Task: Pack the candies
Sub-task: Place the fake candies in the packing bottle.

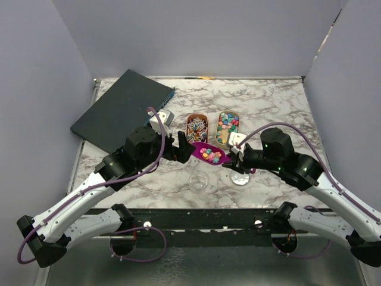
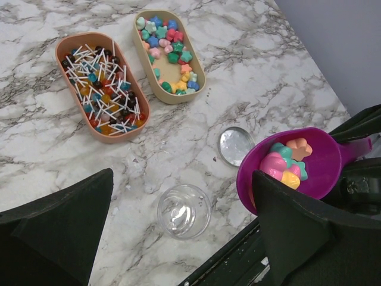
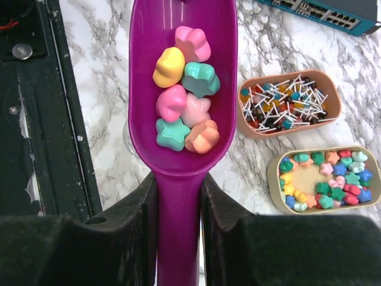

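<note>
Right pincer (image 3: 178,193) grips the scoop (image 3: 143,59) of candies (image 3: 184,113), left pincer (image 2: 181,179) gapes empty; next step is probably tipping them into the jar (image 2: 184,211) near the table (image 2: 268,77)'s front edge.

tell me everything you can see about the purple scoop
The purple scoop looks like glossy, smooth plastic: a deep rounded bowl narrowing into a straight handle. The right gripper is shut on the handle, holding it roughly level above the marble table. The bowl carries a small heap of star-shaped and rounded candies in pink, yellow, teal and orange. The open left gripper sits close to its front end; whether they touch cannot be told.
</note>
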Robot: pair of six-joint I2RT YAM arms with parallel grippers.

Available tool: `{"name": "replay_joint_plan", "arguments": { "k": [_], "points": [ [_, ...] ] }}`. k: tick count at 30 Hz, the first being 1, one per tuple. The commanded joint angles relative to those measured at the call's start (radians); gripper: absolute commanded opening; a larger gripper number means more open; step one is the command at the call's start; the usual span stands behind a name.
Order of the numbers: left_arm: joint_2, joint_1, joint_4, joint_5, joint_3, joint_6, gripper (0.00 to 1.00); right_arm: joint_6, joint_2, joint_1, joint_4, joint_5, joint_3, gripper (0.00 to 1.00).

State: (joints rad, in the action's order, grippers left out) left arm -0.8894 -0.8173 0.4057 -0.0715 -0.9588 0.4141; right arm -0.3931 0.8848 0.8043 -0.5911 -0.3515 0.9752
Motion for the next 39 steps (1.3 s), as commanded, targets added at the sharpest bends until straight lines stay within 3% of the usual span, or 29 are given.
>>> {"name": "replay_joint_plan", "arguments": {
  "k": [1, 7, 15, 30, 39],
  "points": [
    [0.007, 0.005, 0.024, -0.021, 0.007, 0.002, 0.99, 0.024, -0.071, 0.007, 0.140, -0.038, -0.043, 0.00],
    [0.003, 0.004, 0.024, -0.010, 0.012, 0.003, 0.99, 0.068, -0.148, 0.006, 0.266, -0.061, -0.106, 0.01],
    [-0.006, 0.004, 0.022, -0.004, 0.011, 0.006, 0.99, 0.088, -0.166, 0.007, 0.282, -0.073, -0.120, 0.01],
    [0.044, 0.005, 0.038, -0.191, -0.012, -0.050, 0.99, 0.054, -0.056, 0.007, -0.062, 0.065, -0.044, 0.01],
    [0.121, 0.005, 0.044, -0.362, 0.022, -0.113, 0.99, -0.032, 0.023, 0.007, -0.226, -0.001, -0.008, 0.00]
  ]
}}
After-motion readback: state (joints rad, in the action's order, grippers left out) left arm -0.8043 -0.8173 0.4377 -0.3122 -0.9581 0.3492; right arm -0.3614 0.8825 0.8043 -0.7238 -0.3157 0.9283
